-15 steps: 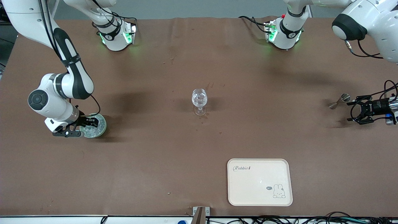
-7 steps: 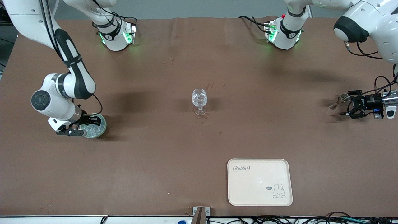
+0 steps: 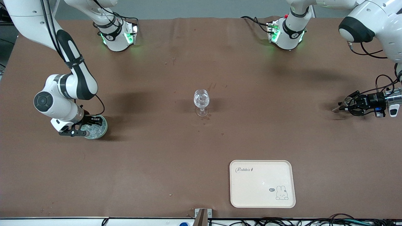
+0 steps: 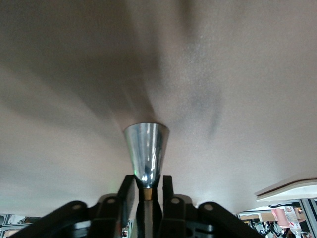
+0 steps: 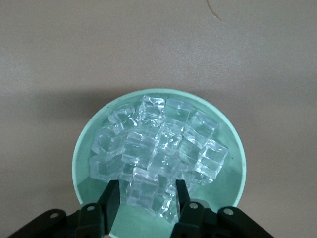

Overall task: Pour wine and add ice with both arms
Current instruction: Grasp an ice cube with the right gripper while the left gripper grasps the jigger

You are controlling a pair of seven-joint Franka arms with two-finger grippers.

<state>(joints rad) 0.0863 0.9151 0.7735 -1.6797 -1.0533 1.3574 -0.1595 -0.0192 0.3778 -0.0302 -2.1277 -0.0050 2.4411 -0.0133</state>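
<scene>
My left tool was clenched on the narrow waist of a shiny metal double-cone jigger low over the brown surface at its own end. My right tool straddled one clear glassy ice cube in the pale green round bowl, fingers beside it; whether they gripped I couldn't tell.

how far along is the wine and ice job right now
Early. Nothing looks done yet: the stemmed glass mid-table shows no wine. In hand: the left gripper is shut on a metal jigger at its end of the table; the right gripper is down in the green bowl, fingers around an ice cube. Pouring and adding ice remain.
</scene>
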